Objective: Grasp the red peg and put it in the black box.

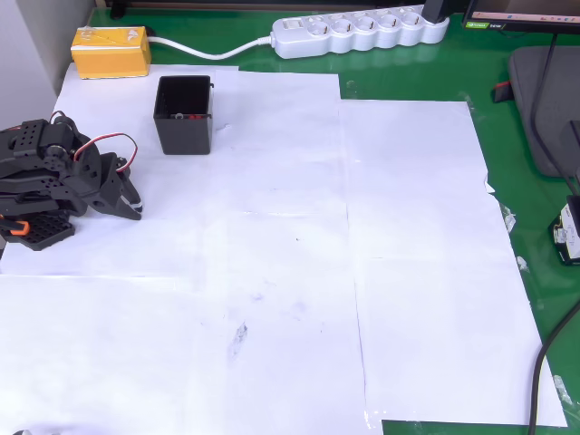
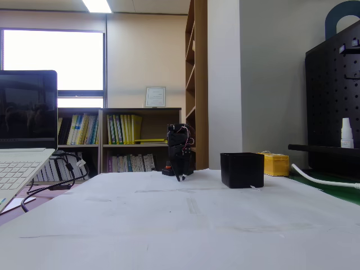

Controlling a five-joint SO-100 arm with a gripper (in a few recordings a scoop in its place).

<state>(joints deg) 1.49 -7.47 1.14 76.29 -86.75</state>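
Overhead, upper left: peg [image 1: 193, 116] shows as a small red speck inside the box [image 1: 184, 115], hard to make out. Arm folded low at left edge; gripper [image 1: 134, 207] tips together, empty, resting on the paper [image 1: 299, 254].

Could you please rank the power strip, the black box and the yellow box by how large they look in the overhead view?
Largest to smallest, as they appear:
1. Power strip, clearly the longest.
2. Black box and yellow box cover similar areas; the black box stands taller, nearer the camera, so I would not rank them.
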